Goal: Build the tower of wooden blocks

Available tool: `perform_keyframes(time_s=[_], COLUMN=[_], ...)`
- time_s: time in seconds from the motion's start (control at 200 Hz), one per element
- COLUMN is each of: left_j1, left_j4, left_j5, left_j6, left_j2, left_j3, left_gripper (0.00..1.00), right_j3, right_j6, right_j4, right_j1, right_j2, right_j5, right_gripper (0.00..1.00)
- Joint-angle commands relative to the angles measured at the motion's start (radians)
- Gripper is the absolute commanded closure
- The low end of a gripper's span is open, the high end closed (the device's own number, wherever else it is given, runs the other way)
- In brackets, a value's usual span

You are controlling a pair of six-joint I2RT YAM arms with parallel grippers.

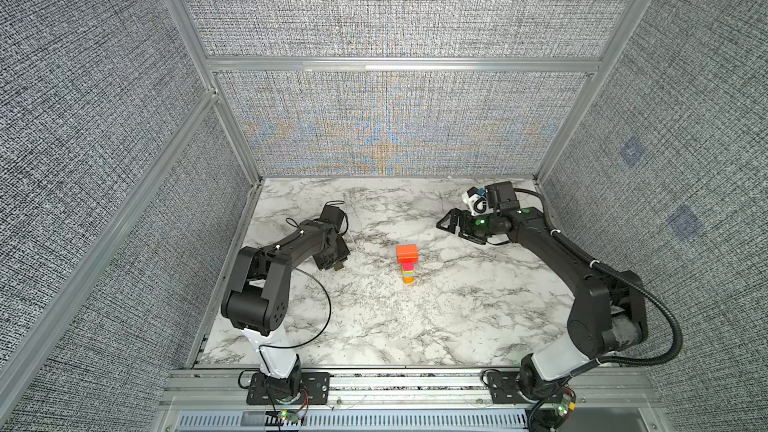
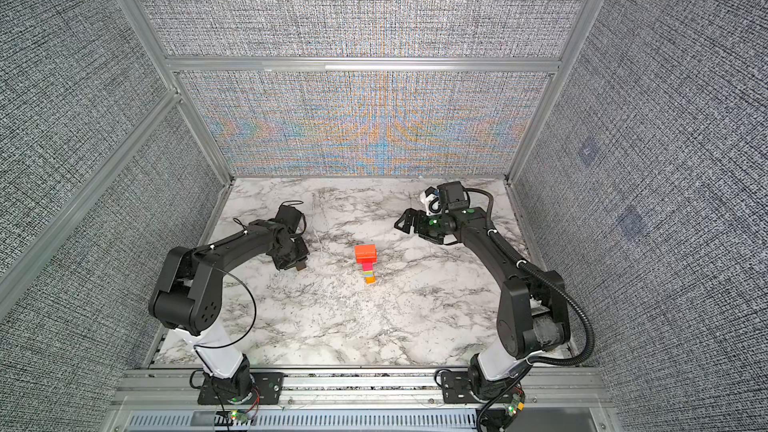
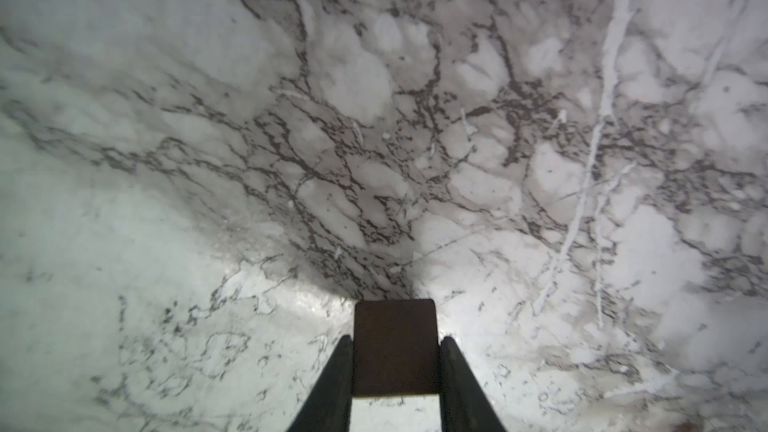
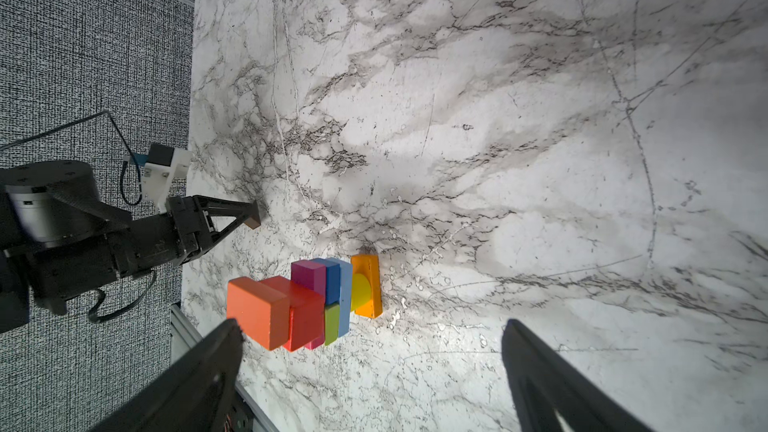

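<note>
The wood block tower (image 1: 407, 263) (image 2: 365, 261) stands near the table's middle: an orange base, then light blue, yellow-green and magenta blocks, with a wider red-orange slab (image 1: 407, 252) on top. In the right wrist view the tower (image 4: 307, 305) shows the same colours. To the tower's left, low over the table, my left gripper (image 1: 338, 268) (image 2: 300, 266) is shut on a small dark brown block (image 3: 395, 347), pinched between both fingers. My right gripper (image 1: 446, 222) (image 4: 371, 326) hangs open and empty, behind and to the right of the tower.
The marble tabletop (image 1: 374, 326) is boxed in by grey fabric walls (image 1: 374, 126) on the back and both sides. An aluminium rail (image 1: 415, 382) along the front edge carries both arm bases. The left arm's loose black cable (image 1: 324, 317) loops over the table.
</note>
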Motion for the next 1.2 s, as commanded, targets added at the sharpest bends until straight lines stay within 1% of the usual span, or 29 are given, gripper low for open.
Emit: perform_keyframes(time_s=[0.0,0.105,0.25,0.38,0.57,0.84,1.195], left_j1=[0.001,-0.003,-0.020,-0.050,-0.118,-0.237,-0.380], left_j4=[-0.080,-0.148,-0.255,-0.363,-0.485,-0.613,-0.689], left_j5=[0.042,0.065,0.069,0.060,0.067,0.059,0.010], left_j6=[0.053,0.090,0.144,0.183,0.221,0.233,0.208], left_j2=[-0.025,-0.056,-0.104,-0.133,-0.143,-0.055,0.102], left_j3=[0.041,0.089,0.172,0.271,0.424,0.645,0.881], left_gripper=[0.69,0.70,0.70,0.69,0.70,0.70,0.69], right_j3=[0.005,0.004,0.007,0.024,0.046,0.079,0.050], right_j6=[-0.007,-0.004,-0.004,-0.012,-0.027,-0.046,-0.047], right_j4=[-0.003,-0.003,-0.009,-0.033,-0.081,-0.145,-0.166], right_j1=[0.001,0.001,0.001,0.001,0.001,-0.001,-0.010], right_j2=[0.000,0.001,0.001,0.006,0.014,0.030,0.010], right_j5=[-0.013,-0.020,-0.023,-0.025,0.015,0.035,0.074], right_gripper=[0.01,0.01,0.01,0.01,0.01,0.01,0.01])
